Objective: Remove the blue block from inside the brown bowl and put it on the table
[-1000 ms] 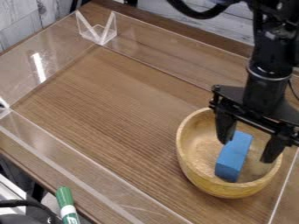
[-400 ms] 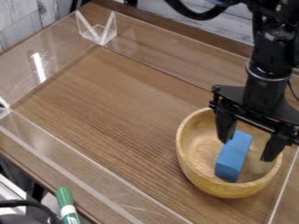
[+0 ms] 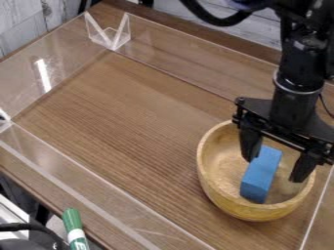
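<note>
The brown bowl [image 3: 220, 191] sits at the table's right front corner. Inside it the blue block [image 3: 261, 176] lies lengthwise. My gripper [image 3: 279, 164] points straight down into the bowl and stands open. One black finger [image 3: 251, 143] is to the left of the block's top and the other is to its right, with gaps on both sides. The block's far end lies between the fingers. The table [image 3: 131, 117] is brown wood grain.
Low clear acrylic walls [image 3: 53, 166] run along the table's edges, with a clear folded stand [image 3: 107, 29] at the back left. A green marker [image 3: 74, 229] lies outside the front wall at the bottom left.
</note>
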{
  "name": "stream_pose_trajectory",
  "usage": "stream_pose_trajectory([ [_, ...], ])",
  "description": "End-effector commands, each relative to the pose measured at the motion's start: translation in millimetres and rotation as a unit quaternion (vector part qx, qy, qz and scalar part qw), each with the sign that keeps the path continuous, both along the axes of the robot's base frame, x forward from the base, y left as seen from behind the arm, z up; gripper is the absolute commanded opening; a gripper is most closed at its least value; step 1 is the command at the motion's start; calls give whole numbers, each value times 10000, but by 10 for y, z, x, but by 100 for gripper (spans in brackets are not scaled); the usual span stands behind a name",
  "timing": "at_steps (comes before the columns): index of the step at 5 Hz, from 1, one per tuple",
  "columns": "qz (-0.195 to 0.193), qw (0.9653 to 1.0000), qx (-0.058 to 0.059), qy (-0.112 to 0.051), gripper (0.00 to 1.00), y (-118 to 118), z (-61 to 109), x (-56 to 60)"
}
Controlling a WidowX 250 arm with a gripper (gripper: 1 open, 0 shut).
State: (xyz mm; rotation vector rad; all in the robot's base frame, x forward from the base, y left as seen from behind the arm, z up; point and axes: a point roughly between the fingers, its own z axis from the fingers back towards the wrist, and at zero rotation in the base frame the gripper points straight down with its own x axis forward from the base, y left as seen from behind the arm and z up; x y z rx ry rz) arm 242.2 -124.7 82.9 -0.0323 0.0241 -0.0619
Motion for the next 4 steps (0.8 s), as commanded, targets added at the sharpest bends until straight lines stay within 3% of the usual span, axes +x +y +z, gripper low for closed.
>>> stream_pose_trajectory([
  [1,-29,9998,-78,-170,100,-39,16,35],
  [4,47,9998,-103,-188,100,-30,-209,26],
])
